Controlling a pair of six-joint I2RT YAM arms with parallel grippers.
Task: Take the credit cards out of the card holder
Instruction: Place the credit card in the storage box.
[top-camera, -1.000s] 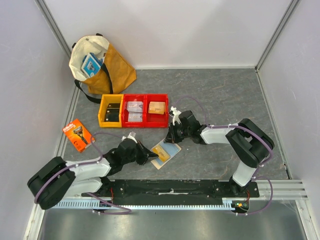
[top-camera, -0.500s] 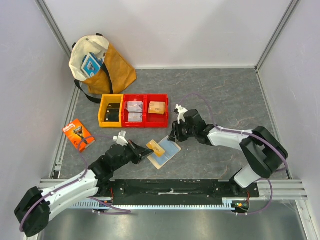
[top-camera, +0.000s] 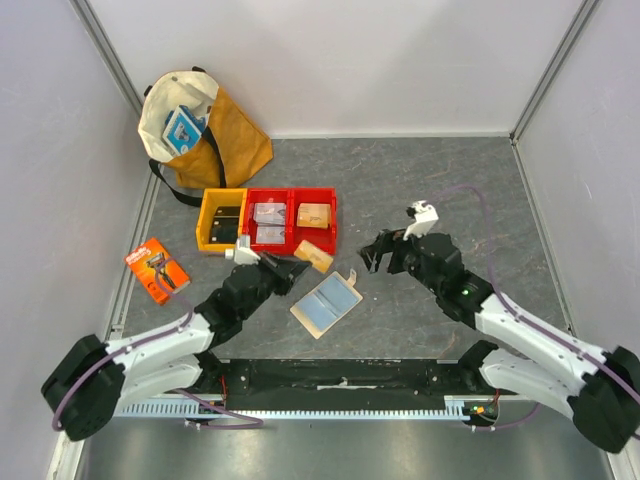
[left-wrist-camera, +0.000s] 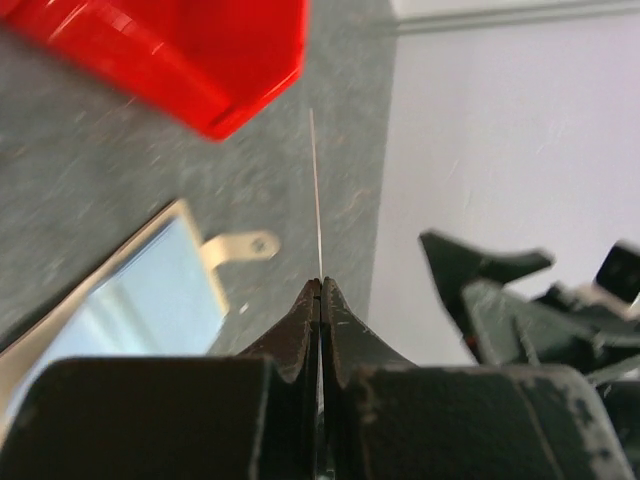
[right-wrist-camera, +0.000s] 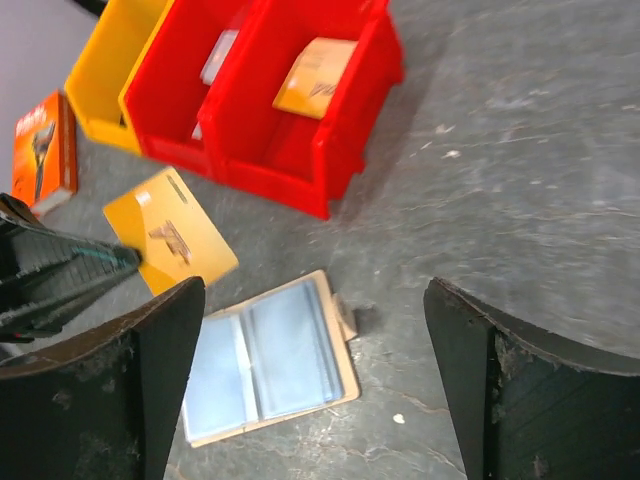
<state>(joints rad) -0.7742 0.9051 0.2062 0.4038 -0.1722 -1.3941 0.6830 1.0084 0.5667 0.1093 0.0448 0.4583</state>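
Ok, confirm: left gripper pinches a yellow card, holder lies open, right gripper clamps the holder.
No: the right gripper is open, clear of the card holder, per the right wrist view. The left gripper pinches the yellow card; the holder lies open.

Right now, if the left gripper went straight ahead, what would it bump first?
Likely nothing close: the left gripper, pinching a yellow plastic card, aims between the red plastic bin and the right gripper; depth is unclear.
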